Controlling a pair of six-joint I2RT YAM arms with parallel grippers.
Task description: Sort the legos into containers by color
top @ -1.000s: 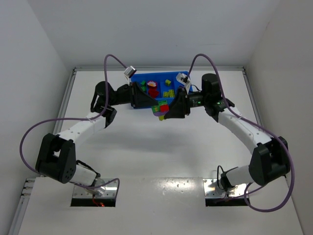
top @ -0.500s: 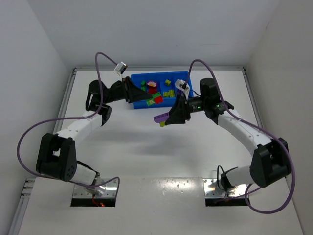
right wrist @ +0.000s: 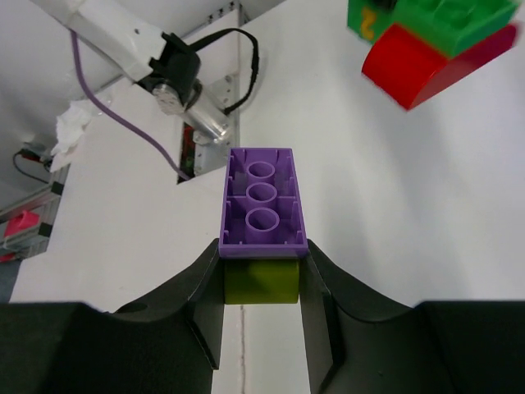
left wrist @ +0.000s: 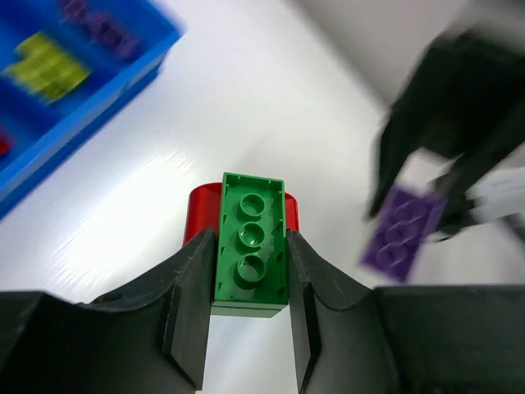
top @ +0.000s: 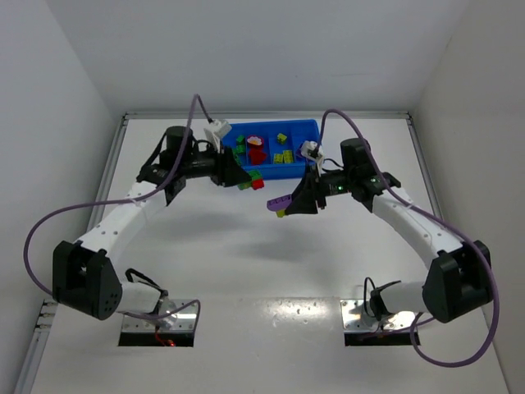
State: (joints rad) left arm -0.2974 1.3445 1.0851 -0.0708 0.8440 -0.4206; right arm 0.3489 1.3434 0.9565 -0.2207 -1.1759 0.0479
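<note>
My left gripper (top: 246, 182) is shut on a clump of a green brick (left wrist: 250, 244) over a red brick (left wrist: 199, 215), held above the table just in front of the blue tray (top: 304, 128). My right gripper (top: 283, 205) is shut on a purple brick (right wrist: 262, 198) stacked on a yellow-green brick (right wrist: 261, 281), also in the air, to the right of the left clump. In the top view the tray holds green (top: 239, 146), red (top: 258, 153) and yellow (top: 285, 155) bricks. The purple brick (left wrist: 404, 233) also shows in the left wrist view, the green-red clump (right wrist: 431, 37) in the right wrist view.
The tray's near corner (left wrist: 123, 78) shows blurred in the left wrist view, with a yellow brick (left wrist: 47, 63) inside. White walls enclose the table at the left, right and back. The left arm's base and cable (right wrist: 176, 78) show in the right wrist view.
The joined clump has come apart. My left gripper carries the green-red part toward the near left of the tray; my right gripper has drawn the purple-yellow part away to the right and nearer.
</note>
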